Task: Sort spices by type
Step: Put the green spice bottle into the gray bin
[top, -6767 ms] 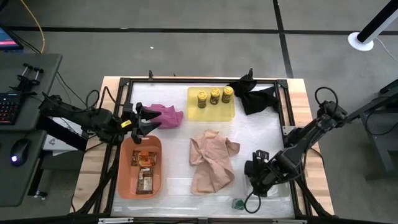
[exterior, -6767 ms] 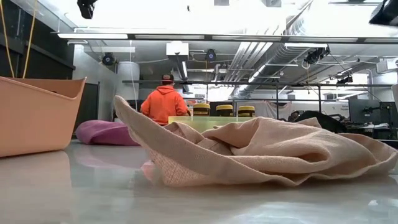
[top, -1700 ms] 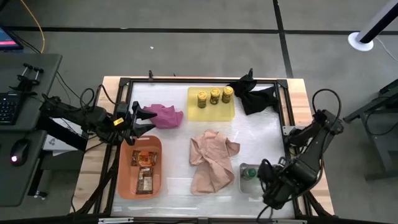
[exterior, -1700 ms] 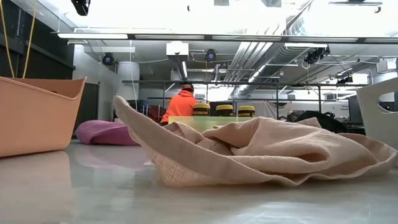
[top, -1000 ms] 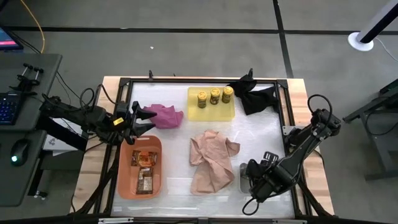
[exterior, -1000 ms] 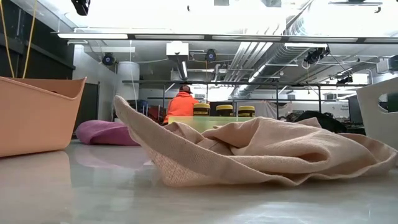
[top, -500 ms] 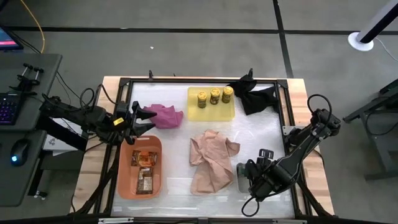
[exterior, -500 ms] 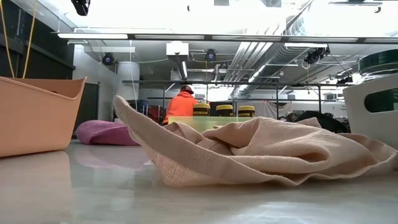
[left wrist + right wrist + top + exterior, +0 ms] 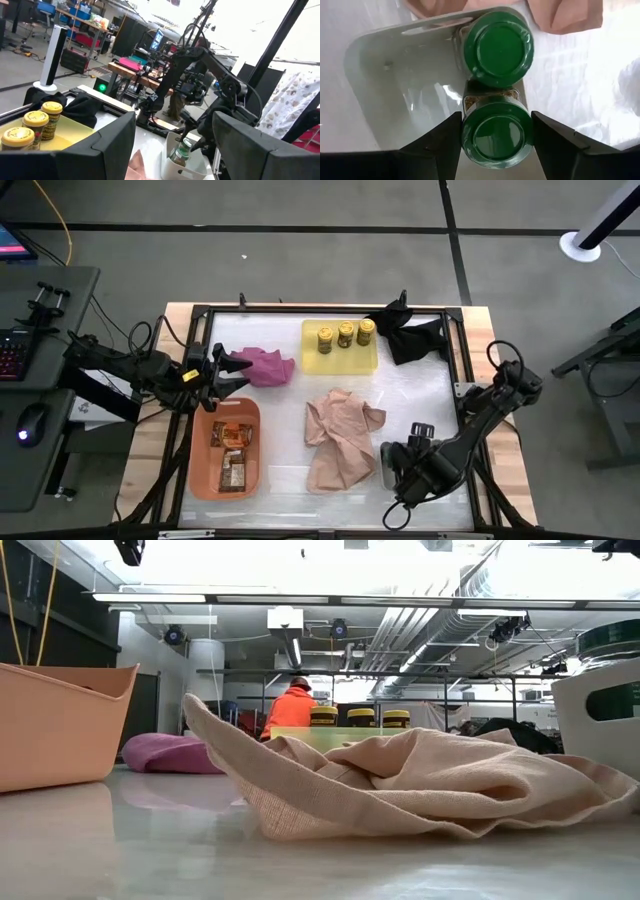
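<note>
Bench (image 9: pixel 420 395): pale top inside a black frame, carrying all items below. Tan cloth (image 9: pixel 340 435): crumpled, at mid-bench. Orange tray (image 9: pixel 195 470): near left corner, holding flat brown-orange packets (image 9: pixel 232 435) laid in a row along its length. Yellow tray (image 9: pixel 340 360): far side, centre, holding three yellow-lidded jars (image 9: pixel 345 333) upright in a row. Black cloth (image 9: pixel 415 338): bunched at far right corner, just beside the yellow tray. Pink cloth (image 9: pixel 265 365): bunched at far left, between the yellow tray and the left arm. Clear tray (image 9: pixel 385 100): near right area, just beside the tan cloth's edge. Left hand (image 9: pixel 235 370): parked at the bench's left edge beside the pink cloth, over the far end of the orange tray, fingers spread wide with nothing between them. Right hand (image 9: pixel 496 120): over the clear tray, clenched on one green-lidded jar (image 9: pixel 496 134), a finger pressed to each side. Second green-lidded jar (image 9: pixel 497 49): upright inside the clear tray, touching the gripped one, against the tray wall nearest the tan cloth.
</note>
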Tool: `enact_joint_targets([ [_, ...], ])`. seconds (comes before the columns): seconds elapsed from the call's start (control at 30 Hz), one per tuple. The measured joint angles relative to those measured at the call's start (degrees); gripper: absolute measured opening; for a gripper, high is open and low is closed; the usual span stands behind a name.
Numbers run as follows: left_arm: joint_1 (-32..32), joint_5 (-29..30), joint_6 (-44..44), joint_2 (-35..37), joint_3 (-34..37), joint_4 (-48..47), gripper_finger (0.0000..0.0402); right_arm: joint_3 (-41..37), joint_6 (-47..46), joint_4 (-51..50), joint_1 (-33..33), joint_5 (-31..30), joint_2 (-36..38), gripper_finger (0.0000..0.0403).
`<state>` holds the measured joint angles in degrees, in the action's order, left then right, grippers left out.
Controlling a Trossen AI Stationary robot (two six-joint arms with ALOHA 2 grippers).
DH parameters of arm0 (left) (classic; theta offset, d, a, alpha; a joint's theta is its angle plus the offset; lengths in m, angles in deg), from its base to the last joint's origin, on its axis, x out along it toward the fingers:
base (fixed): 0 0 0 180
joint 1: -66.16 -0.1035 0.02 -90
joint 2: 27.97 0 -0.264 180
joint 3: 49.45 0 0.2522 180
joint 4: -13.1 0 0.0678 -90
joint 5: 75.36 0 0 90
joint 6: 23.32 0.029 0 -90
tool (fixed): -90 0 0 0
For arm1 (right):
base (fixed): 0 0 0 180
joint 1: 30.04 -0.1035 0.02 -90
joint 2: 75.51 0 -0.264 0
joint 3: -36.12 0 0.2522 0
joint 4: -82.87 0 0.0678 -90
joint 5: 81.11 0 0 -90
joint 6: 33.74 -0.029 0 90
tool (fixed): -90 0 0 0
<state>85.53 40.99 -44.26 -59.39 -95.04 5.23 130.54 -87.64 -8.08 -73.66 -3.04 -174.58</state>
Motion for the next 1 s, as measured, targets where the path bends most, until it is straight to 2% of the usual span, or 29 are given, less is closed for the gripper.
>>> enact_joint_targets([
  [0.3, 0.0, -0.02, -0.05, 0.0, 0.0, 0.35, 0.025, -0.18, -0.27, 0.24, 1.29, -0.03, -0.08, 0.0214],
  [0.57, 0.0, -0.11, -1.45, -0.02, -0.01, 0.37, 0.025, -4.3, -4.1, 3.89, 1.68, 2.82, 0.09, 0.0229],
  [0.83, 0.0, -0.11, -1.45, -0.02, 0.0, 0.39, 0.025, -4.33, -3.49, 3.89, 2.94, 2.16, 0.07, 0.0231],
  [1.0, 0.0, -0.11, -1.44, -0.02, 0.0, 0.39, 0.025, -4.33, -3.63, 3.68, 4.58, 5.36, 0.27, 0.0232],
])
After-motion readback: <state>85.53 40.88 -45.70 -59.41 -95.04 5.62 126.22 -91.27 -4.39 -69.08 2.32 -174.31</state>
